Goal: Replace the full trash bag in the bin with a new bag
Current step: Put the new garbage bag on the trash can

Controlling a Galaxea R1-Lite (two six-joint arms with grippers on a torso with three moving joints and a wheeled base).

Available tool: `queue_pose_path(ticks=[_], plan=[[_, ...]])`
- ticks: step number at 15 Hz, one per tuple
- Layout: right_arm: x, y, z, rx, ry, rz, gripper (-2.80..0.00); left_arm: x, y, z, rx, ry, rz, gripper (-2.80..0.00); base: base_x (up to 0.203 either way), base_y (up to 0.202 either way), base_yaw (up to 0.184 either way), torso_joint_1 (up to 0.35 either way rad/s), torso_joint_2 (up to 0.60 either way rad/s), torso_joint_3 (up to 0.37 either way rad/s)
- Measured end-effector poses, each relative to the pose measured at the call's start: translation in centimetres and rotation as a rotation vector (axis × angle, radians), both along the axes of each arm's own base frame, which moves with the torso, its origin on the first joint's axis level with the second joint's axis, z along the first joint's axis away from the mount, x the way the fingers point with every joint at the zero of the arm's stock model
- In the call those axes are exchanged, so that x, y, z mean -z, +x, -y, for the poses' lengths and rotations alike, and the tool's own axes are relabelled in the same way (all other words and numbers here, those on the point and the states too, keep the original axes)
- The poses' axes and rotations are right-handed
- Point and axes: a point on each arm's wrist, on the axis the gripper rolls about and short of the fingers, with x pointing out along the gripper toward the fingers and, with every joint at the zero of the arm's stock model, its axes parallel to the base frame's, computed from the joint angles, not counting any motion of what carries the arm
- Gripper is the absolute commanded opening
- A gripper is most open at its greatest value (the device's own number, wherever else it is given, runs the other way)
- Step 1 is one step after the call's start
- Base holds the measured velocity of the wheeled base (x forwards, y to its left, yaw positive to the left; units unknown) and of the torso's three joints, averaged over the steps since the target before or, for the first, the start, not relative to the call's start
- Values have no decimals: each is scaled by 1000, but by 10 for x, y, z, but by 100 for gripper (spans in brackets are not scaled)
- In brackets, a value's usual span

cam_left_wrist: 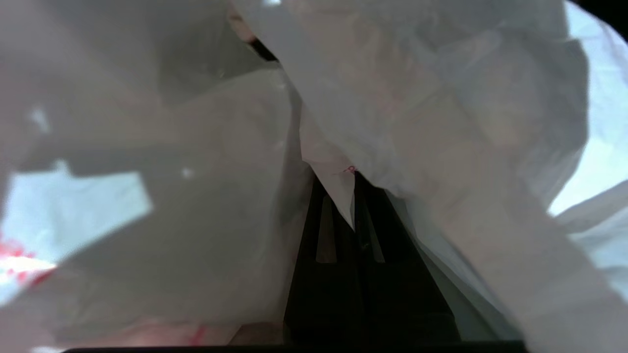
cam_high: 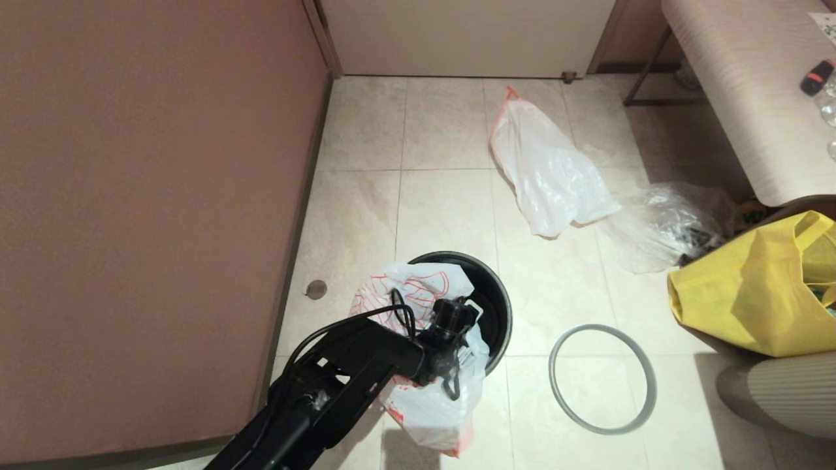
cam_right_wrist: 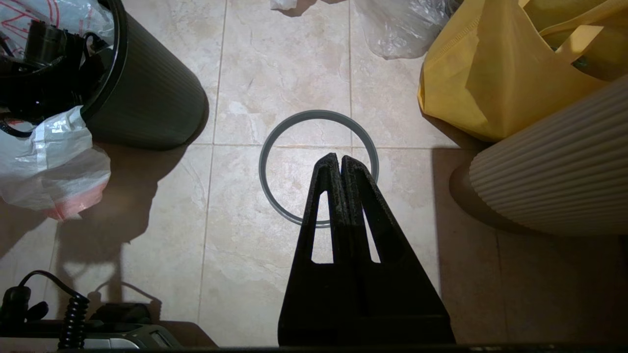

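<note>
Your left end effector, clamped on the new bag, sits at the bin mouth on the floor; plastic is bunched over only the left and near side of its rim. Right end effector pressed together.

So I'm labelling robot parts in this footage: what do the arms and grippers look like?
The left arm is matte black with angular links, loose black cables looping along it and a black cylindrical camera at the wrist. The right gripper has two long black fingers tapering to a point, each with a slot-shaped cutout. A coiled black cable hangs nearby.
</note>
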Motion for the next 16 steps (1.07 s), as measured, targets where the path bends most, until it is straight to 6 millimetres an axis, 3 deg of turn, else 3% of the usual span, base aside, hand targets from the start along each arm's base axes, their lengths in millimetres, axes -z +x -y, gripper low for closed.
queue_pose_path(ticks=[7, 8, 11, 16], plan=[[0, 0, 0, 0, 0, 0, -280, 29, -4, -3, 51, 121, -11, -280, 0, 0, 0, 0, 0, 0], [0, 0, 0, 0, 0, 0, -280, 28, -3, -2, 50, 112, 5, -8, 0, 0, 0, 0, 0, 0], [0, 0, 0, 0, 0, 0, -280, 12, -3, 5, 44, 83, 58, 0, 0, 0, 0, 0, 0, 0], [0, 0, 0, 0, 0, 0, -280, -37, -18, 35, 40, 1, 135, 0, 0, 0, 0, 0, 0, 0]])
